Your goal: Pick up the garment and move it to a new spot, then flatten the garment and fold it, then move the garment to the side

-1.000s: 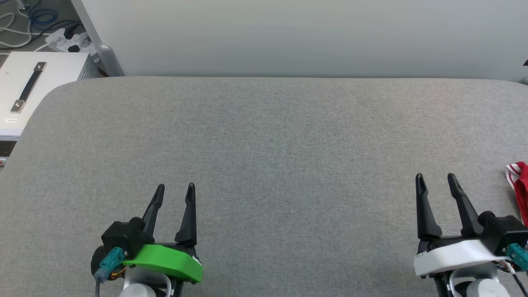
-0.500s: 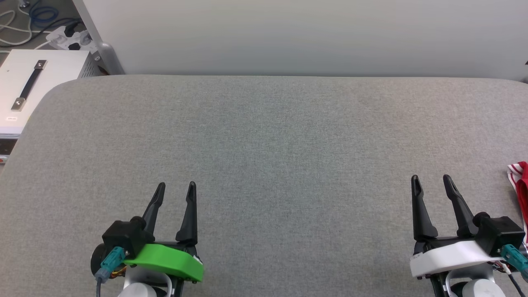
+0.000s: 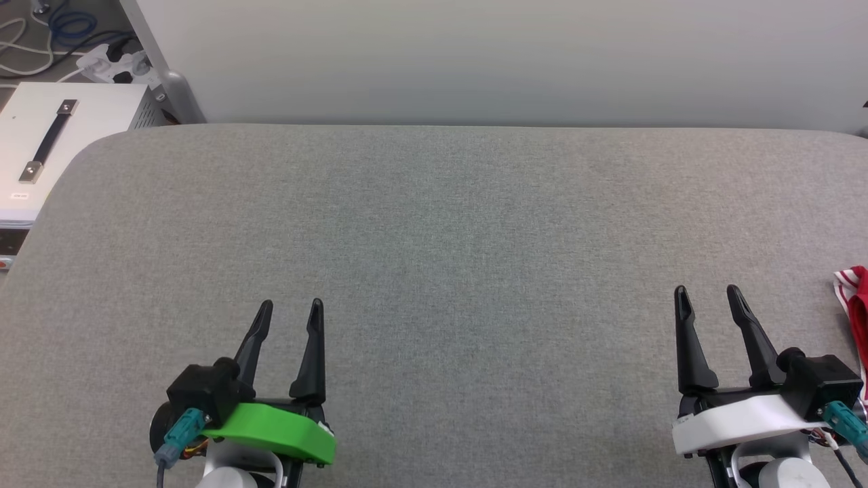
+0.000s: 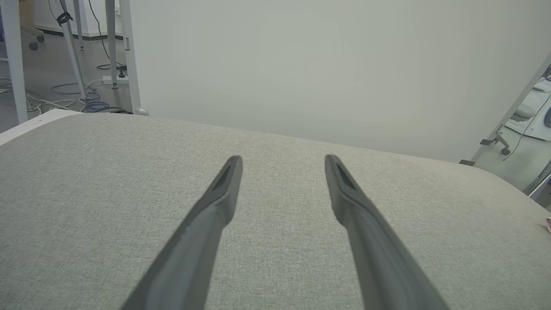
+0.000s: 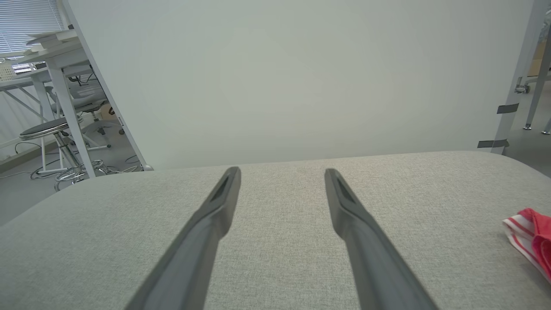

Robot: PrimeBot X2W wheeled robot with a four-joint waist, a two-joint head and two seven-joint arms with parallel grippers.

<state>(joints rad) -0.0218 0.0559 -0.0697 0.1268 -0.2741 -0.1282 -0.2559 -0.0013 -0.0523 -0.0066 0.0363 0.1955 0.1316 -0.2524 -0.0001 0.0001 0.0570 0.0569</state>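
Grey table (image 3: 434,237), garment (image 3: 856,295) at edge

Bright even indoor light, soft faint shadows, no glare, wrist views bowed at edges, sharp head view

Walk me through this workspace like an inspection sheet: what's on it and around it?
Surface: grey fabric-covered table, rounded corners, smooth.
Job's things: red garment with red-and-white striped trim, bunched at the table's right edge, mostly out of frame.
Clutter: nothing seen.
Jaws: left pair open, holding nothing; right pair open, holding nothing, apart from the garment.
Cables: white and blue floor cables by a white power strip, beyond the far left corner.
Surroundings: pale wall panel behind; white metal box with black handle at left.
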